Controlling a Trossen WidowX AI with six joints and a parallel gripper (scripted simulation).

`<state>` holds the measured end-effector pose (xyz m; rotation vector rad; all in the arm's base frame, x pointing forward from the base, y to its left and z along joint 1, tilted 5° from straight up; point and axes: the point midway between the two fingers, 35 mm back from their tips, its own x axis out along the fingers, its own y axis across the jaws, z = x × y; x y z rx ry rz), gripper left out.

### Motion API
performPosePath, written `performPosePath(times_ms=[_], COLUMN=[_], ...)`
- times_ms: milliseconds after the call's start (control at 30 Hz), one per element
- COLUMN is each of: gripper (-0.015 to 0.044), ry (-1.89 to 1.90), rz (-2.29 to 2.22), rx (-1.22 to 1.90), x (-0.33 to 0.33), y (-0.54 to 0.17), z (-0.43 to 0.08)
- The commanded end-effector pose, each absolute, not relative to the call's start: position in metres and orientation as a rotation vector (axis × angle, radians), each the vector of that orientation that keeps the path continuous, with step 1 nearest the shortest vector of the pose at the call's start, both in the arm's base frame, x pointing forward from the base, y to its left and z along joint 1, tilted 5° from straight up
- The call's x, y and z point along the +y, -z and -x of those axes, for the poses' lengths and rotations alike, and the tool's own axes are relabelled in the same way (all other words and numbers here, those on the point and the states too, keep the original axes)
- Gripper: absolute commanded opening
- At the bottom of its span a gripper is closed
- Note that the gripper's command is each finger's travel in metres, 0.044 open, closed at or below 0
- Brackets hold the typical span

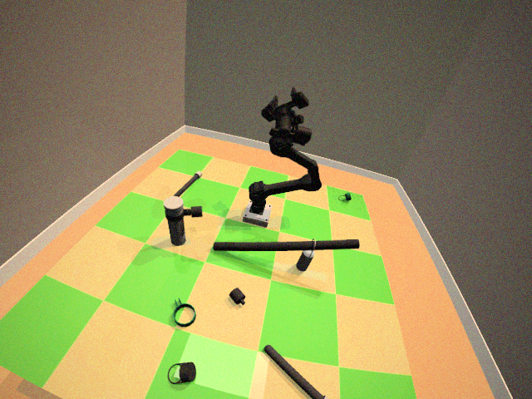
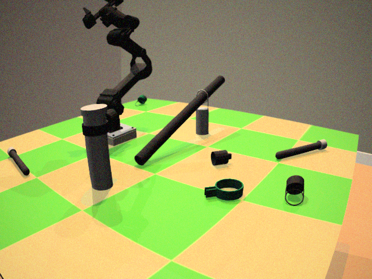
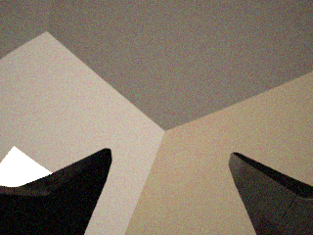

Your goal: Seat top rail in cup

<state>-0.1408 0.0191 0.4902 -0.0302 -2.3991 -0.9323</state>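
The dark top rail (image 1: 258,246) (image 2: 177,121) passes through the loop above the small post (image 1: 304,263) (image 2: 201,122). It slopes down to its cut end, which is low at the floor, apart from the big post (image 1: 177,233) (image 2: 98,162). The brace band (image 1: 173,216) (image 2: 93,129) sits high on that post, just below the pale post cap (image 1: 173,202) (image 2: 93,107). The rail-end cup (image 1: 196,211) (image 2: 113,118) hangs on the band, higher than the cut end. My gripper (image 1: 284,93) (image 3: 171,158) is open and empty, high above the floor and away from the rail.
A loose green band (image 2: 228,196), a loose dark cup (image 1: 236,295) (image 2: 220,157) and a spare loop cap (image 1: 187,371) (image 2: 295,184) lie in front. Dark rods (image 1: 187,184) (image 2: 18,162) lie at both sides. A small green fitting (image 1: 347,196) (image 2: 142,99) lies far back.
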Motion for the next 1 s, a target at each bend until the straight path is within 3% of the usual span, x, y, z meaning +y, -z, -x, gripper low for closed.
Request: performPosePath(times_ms=[0,233,533,733,967], gripper=[0.0426,0.0440,0.0440,0.0440,0.0440], ry=[0.942,1.193,1.222,1.085,0.826], rz=[0.025,-0.131,-0.250,-0.262,-0.223], rx=[-2.387,-1.882,-1.102,-0.607,-0.079], x=[0.017,-0.070,-0.161,-0.179,-0.154], y=[-0.491,-0.522,-0.513,-0.474,-0.407], z=[0.140,0.095,-0.023,-0.113,-0.197])
